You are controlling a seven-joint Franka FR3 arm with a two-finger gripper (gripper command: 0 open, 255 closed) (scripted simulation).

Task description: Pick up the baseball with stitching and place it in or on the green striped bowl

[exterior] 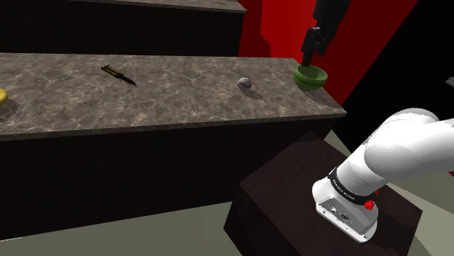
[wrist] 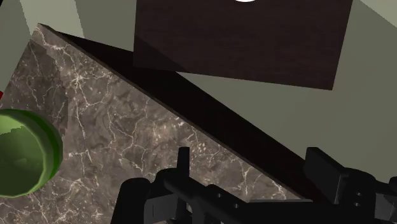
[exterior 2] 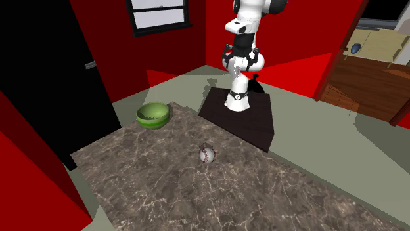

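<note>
- One tabletop, of dark veined marble, carries everything; in the shoulder view it runs from the left edge to a corner at the right.
- One yellow thing sits at that view's far left, cut by the picture's edge; I cannot tell what it is.
- One knife, dark with a yellowish handle, lies flat further right, well apart from the rest.
- One baseball, white with red stitching, rests on the bare tabletop right of the middle. Nothing touches it, and it lies near the bowl but clear of it. In the second exterior view the baseball sits right of the bowl and closer to the camera.
- One green striped bowl stands upright near the tabletop's right corner, with nothing visible inside it.
- One gripper hangs above the bowl in the shoulder view, not touching it. In the wrist view the gripper is spread wide with nothing between its fingers, the marble edge and grey floor beneath it, and the bowl off to one side.
- One dark stand sits on the floor just off the tabletop's corner, bearing the white arm.
- Nothing lies between the baseball and the bowl.
</note>
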